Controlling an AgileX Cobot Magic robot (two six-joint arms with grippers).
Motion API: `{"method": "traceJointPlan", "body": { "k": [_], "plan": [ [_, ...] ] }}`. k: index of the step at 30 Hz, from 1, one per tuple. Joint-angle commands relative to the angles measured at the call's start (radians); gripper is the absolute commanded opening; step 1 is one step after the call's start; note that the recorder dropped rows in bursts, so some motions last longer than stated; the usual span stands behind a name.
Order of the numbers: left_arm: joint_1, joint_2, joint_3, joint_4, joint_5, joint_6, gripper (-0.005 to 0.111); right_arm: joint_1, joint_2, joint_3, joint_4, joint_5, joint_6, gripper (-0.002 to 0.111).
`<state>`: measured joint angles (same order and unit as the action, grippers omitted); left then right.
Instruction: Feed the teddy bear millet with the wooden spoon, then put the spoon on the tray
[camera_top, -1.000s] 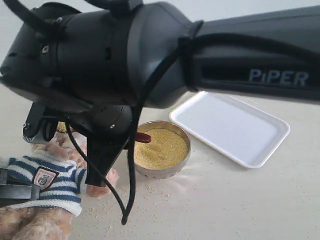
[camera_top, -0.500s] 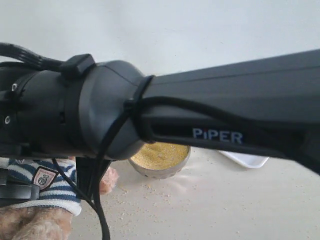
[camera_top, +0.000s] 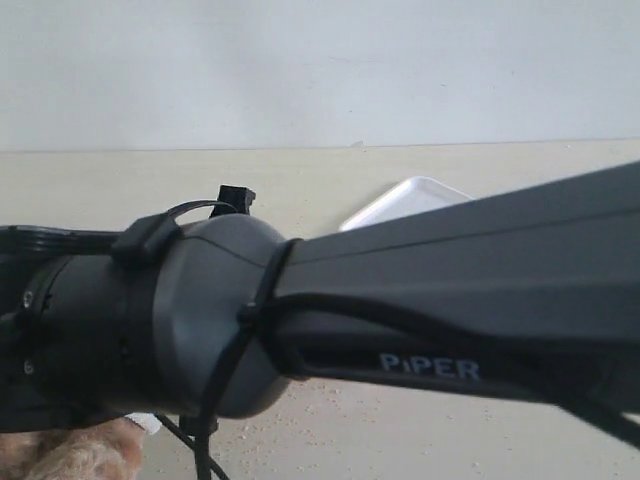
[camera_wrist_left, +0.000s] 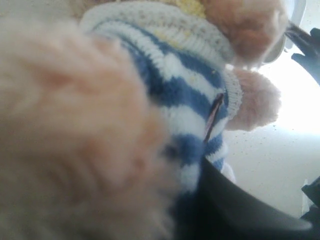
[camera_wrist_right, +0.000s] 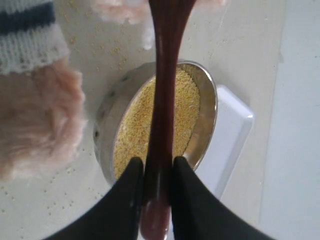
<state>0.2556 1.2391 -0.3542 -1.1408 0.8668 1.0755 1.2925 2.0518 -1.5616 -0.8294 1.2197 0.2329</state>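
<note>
Fingers (camera_wrist_right: 131, 200) of the right tool (camera_wrist_right: 156, 164) are pressed together on the wooden spoon (camera_wrist_right: 162, 90), pinching its thin handle close to the rounded end, which pokes out just behind them. From that grip the glossy handle runs straight out over the steel bowl (camera_wrist_right: 102, 135) and the yellow millet (camera_wrist_right: 130, 130) heaped in it. It looks to hang above the grains, and its far, wider part leaves the picture near a furry paw. The teddy bear (camera_wrist_right: 35, 115) sits close beside the bowl. The white tray (camera_wrist_right: 230, 130) lies just beside the bowl on the side away from the bear, on the pale surface (camera_wrist_right: 235, 45).

A dark part of the left tool (camera_wrist_left: 235, 212) lies against the bear's striped shirt (camera_wrist_left: 170, 95). That view is blurred, so whether this tool is spread or closed cannot be told.

Seen from off the arms, the right arm (camera_top: 450, 300) reaches from right to left across the foreground, sloping slightly down, with a cable (camera_top: 330, 310) strapped along it. Loose grains (camera_top: 400, 420) dot the surface below it, and one tray corner shows behind.
</note>
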Motion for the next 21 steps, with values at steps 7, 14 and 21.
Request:
{"method": "traceJointPlan", "body": {
  "k": [7, 14, 21],
  "plan": [
    [0.002, -0.009, 0.004, -0.014, 0.012, 0.002, 0.005, 0.048, -0.006, 0.006, -0.075, 0.001, 0.047, 0.0],
    [0.002, -0.009, 0.004, -0.014, 0.012, 0.002, 0.005, 0.053, -0.01, 0.006, -0.104, 0.001, 0.069, 0.0],
    [0.002, -0.009, 0.004, -0.014, 0.012, 0.002, 0.005, 0.053, -0.024, 0.03, -0.115, 0.001, 0.111, 0.0]
  ]
}}
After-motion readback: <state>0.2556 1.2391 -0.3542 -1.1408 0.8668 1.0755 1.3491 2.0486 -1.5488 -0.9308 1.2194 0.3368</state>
